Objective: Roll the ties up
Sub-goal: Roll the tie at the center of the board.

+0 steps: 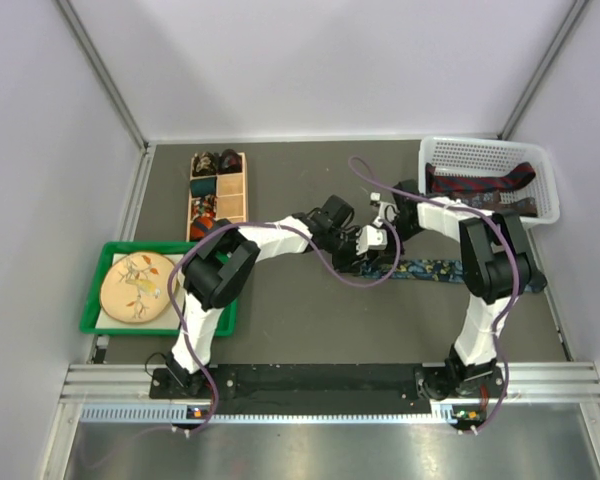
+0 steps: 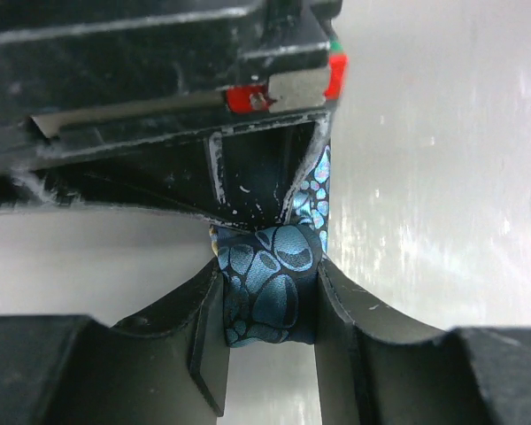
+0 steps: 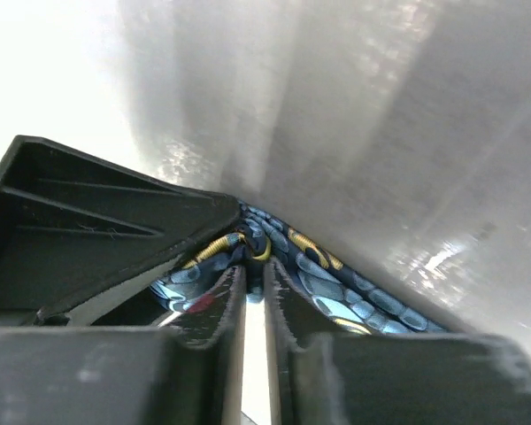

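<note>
- Bases at the near table edge, both arms bent inward, wrists meeting over mid-table.
- Left gripper (image 2: 267,305): fingers pressed against both sides of a small rolled or folded end of the blue tie (image 2: 270,283), gripping it from the left.
- Right gripper (image 3: 255,285): fingers all but together, a bunch of the same tie just beyond the tips. Just beside the left gripper, on its right; touching or not, cannot tell.
- Free length of the blue tie (image 1: 435,270): flat on the table, long axis left to right, running from the grippers toward the right arm's side. Bunched end at the left, loose tail at the right.
- Judged: rolling to go rightward along that axis. Left gripper on the core, right gripper nearer the unrolled length and better placed to feed it.
- Far right: white basket (image 1: 480,152) holding the other ties (image 1: 480,183), dark red and navy, unrolled, well apart from both grippers.
- Far left: wooden box (image 1: 232,205) with small coils (image 1: 205,188) in several compartments.
</note>
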You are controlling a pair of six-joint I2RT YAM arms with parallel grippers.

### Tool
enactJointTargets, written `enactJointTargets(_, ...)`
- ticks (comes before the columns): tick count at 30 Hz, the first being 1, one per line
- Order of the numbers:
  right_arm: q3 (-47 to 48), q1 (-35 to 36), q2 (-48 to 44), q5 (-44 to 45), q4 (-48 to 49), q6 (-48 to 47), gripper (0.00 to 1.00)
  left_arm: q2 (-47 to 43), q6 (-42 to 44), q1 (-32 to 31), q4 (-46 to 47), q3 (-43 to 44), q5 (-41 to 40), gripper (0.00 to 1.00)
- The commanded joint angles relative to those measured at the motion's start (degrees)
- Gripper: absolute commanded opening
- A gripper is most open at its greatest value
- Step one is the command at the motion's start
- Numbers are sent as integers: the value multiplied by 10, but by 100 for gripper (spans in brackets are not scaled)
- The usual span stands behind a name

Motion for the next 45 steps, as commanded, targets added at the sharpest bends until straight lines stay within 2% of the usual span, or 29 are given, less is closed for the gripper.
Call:
enactJointTargets(1,-10,0,0,-38,15,1,19,13,62,-2,-188,44,-80,15)
enactJointTargets(2,-15,-9,-11,-49,11,1,26,17,66,-3,-198,48,-86,15)
enactJointTargets(3,-20,-19,-33,-57,8,3,29,20,68,-6,-209,53,-94,15)
enactJointTargets(10,-80,-70,-99,-148,28,27,37,34,87,-16,-234,56,-122,15)
enactJointTargets(15,-104,-60,-86,-186,123,113,38,46,89,-21,-245,68,-125,17)
enactJointTargets(16,-106,-59,-82,-190,133,127,41,47,92,-21,-246,68,-124,18)
enactJointTargets(27,-88,-32,-20,-176,181,127,43,49,95,-26,-247,67,-123,20)
enactJointTargets(30,-90,-30,-16,-180,192,131,42,54,94,-27,-248,69,-123,21)
enactJointTargets(31,-91,-29,-15,-183,197,135,36,54,93,-27,-248,70,-122,22)
enactJointTargets(32,-90,-27,-15,-186,196,134,28,55,93,-27,-249,70,-123,23)
enactJointTargets(34,-84,-27,-12,-184,183,116,0,57,90,-27,-247,71,-123,29)
enactJointTargets(36,-68,-27,-4,-154,129,75,0,58,80,-27,-243,73,-127,34)
enactJointTargets(37,-64,-28,-5,-138,112,63,0,58,76,-27,-248,77,-130,41)
enactJointTargets(40,-68,-40,-14,-76,79,41,0,50,63,-16,-240,76,-110,51)
enactJointTargets(45,-65,-55,-18,-13,44,17,0,2,29,7,-151,35,-43,67)
